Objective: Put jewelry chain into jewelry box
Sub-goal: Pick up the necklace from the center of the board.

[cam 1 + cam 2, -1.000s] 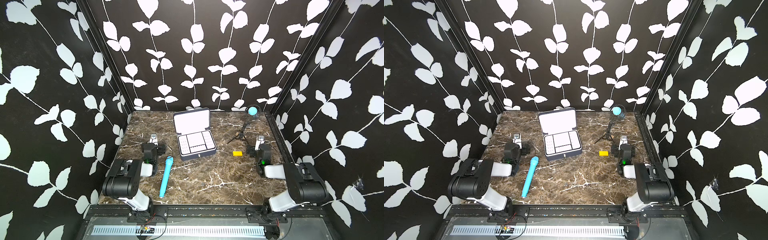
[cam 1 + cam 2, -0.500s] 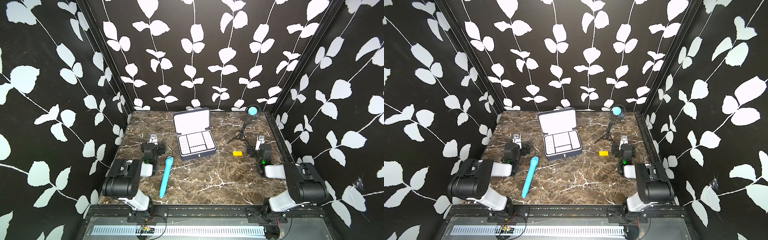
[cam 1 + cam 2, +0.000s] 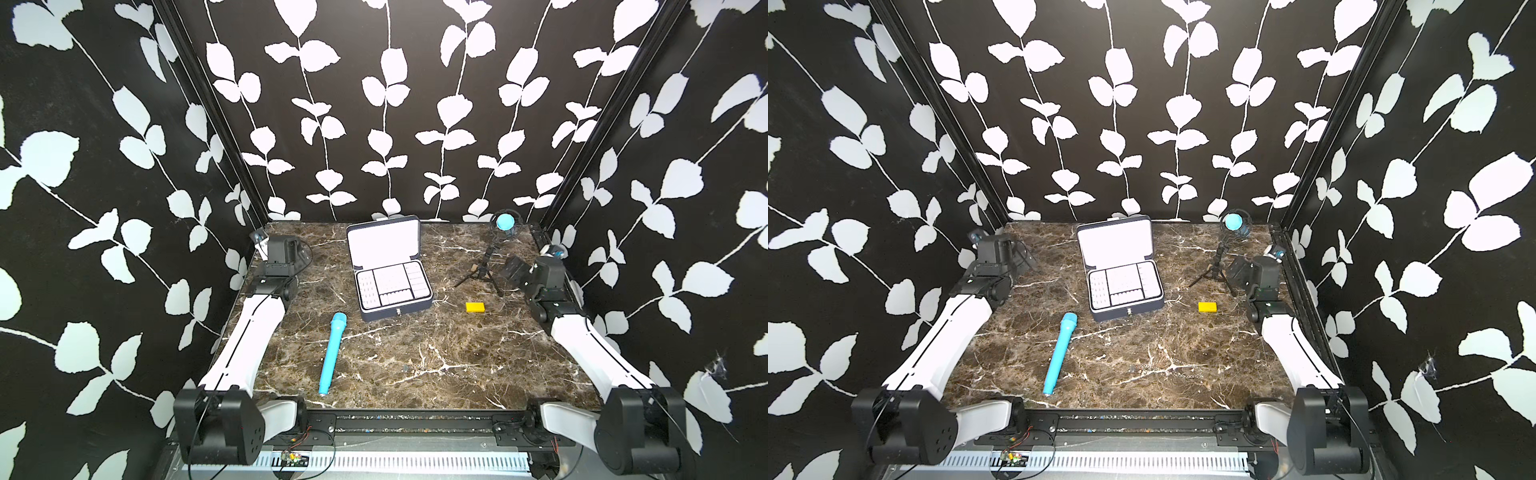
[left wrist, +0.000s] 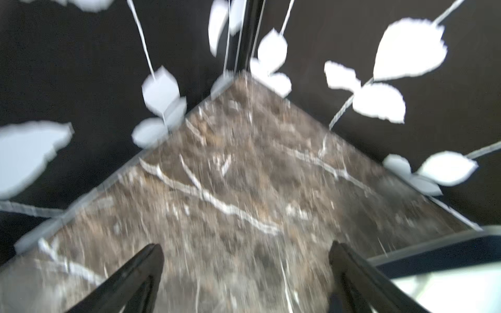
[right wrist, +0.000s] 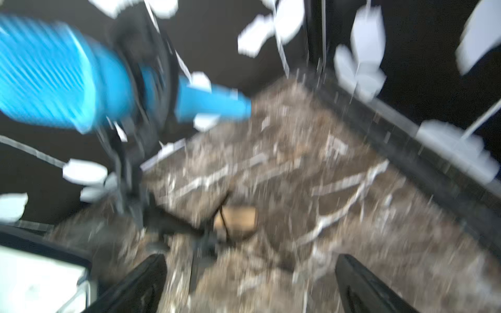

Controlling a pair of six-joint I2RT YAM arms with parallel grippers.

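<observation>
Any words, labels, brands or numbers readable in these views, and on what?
None readable.
The jewelry box, blue microphone and yellow block show no print in a top view.
The small circuit board at the front is too small to read.
Both wrist views are blurred.

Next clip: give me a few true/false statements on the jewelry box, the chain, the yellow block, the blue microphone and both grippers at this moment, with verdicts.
1. The jewelry box stands with its lid open. True.
2. The jewelry chain lies in the box's tray. False: it lies on the table near the front edge, apart from the box.
3. The left gripper and the right gripper are both open and hold nothing. True.
4. The yellow block sits inside the box. False: it is on the table beside the box, on the right arm's side.
5. The blue microphone is gripped by the left gripper. False: it lies flat on the table, untouched.
</observation>
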